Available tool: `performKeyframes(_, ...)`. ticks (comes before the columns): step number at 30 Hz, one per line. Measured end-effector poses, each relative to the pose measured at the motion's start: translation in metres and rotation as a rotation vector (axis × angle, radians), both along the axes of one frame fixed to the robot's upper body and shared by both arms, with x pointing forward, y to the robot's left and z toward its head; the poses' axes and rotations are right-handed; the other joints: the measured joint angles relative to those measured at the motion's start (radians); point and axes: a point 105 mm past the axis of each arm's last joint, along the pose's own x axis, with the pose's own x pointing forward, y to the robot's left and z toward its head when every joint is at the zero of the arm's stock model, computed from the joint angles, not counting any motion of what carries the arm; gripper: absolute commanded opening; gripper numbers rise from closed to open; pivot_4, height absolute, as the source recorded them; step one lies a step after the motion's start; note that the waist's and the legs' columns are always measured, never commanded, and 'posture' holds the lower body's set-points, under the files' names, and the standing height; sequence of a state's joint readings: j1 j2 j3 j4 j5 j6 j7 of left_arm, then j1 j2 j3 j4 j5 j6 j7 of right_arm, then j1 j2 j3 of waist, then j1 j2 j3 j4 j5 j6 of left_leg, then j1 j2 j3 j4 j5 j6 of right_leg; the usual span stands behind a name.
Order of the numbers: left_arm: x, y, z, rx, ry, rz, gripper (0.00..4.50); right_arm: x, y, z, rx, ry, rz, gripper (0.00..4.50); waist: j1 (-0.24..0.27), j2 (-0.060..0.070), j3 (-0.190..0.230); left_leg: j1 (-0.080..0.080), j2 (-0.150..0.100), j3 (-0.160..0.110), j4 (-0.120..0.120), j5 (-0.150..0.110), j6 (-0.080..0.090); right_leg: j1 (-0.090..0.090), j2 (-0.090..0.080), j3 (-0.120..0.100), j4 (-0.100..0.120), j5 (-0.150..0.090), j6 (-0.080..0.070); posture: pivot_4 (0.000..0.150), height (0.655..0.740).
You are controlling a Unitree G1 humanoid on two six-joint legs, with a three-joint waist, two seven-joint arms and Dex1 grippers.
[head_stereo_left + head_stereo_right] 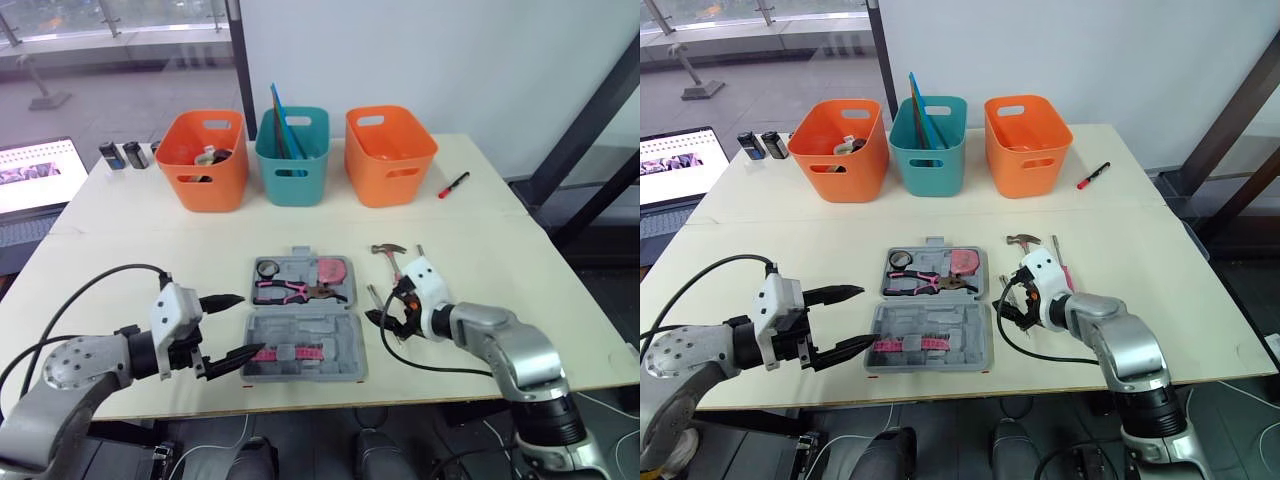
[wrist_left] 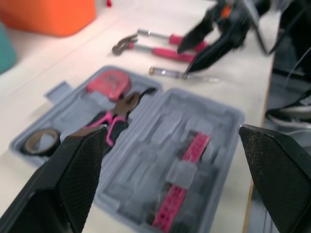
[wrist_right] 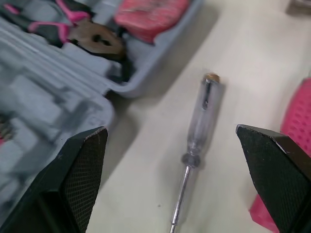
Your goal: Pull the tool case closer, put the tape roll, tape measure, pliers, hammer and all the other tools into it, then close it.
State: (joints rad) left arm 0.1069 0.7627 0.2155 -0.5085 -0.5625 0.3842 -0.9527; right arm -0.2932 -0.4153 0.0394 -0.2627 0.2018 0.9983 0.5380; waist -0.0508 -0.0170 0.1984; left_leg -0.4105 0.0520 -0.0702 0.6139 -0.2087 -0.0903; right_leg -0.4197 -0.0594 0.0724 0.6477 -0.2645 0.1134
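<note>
The grey tool case [image 1: 300, 335] lies open in the middle of the table, near the front edge. Its far half holds a tape roll [image 1: 268, 268], a pink tape measure [image 1: 331, 270] and pink-handled pliers [image 1: 290, 291]; the near half holds a pink bit strip [image 1: 290, 352]. A pink-handled hammer [image 1: 392, 256] lies to the right of the case. Between the case and the hammer lies a clear-handled screwdriver [image 3: 203, 116]. My right gripper [image 1: 388, 312] hangs open just above the screwdriver, one finger on either side. My left gripper [image 1: 250, 325] is open at the case's left front corner, holding nothing.
Along the back stand an orange bin [image 1: 203, 160] with small items, a teal bin [image 1: 292, 155] with blue sheets, and a second orange bin [image 1: 390, 155]. A red marker [image 1: 453, 185] lies at the back right. A laptop [image 1: 35, 175] sits beyond the table's left edge.
</note>
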Motion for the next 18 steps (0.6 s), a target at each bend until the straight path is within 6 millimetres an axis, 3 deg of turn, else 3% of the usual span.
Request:
performKeyframes(8,0.001,0.002,0.000,0.008,0.007,-0.004,4.50,0.003,-0.001,-0.025,-0.006,0.001,-0.042,4.46,0.003,0.000,0.000,0.000,0.000,0.001,0.000,0.000,0.000,0.000,0.000,0.001,0.000,0.000,0.000,0.150,0.7400)
performKeyframes(9,0.001,0.003,0.000,0.014,0.010,-0.001,4.50,0.004,-0.001,-0.025,-0.005,-0.008,-0.044,4.22,0.003,0.000,0.000,0.000,0.000,0.001,0.000,0.000,0.000,0.000,0.000,0.001,0.000,0.000,0.000,0.150,0.7400)
performKeyframes(11,0.001,0.004,-0.001,0.017,0.010,0.001,4.50,0.005,-0.002,-0.027,-0.009,-0.015,-0.052,3.67,0.002,0.000,0.000,0.000,0.000,0.001,0.000,0.000,0.000,0.000,0.000,0.002,0.000,0.000,0.000,0.150,0.7400)
performKeyframes(18,0.002,0.005,-0.001,0.031,0.009,0.005,4.50,0.005,-0.005,-0.030,-0.002,-0.013,-0.095,0.07,0.002,-0.002,-0.001,0.000,0.000,0.001,-0.001,0.000,0.000,0.000,0.000,0.002,0.000,0.000,0.000,0.150,0.7400)
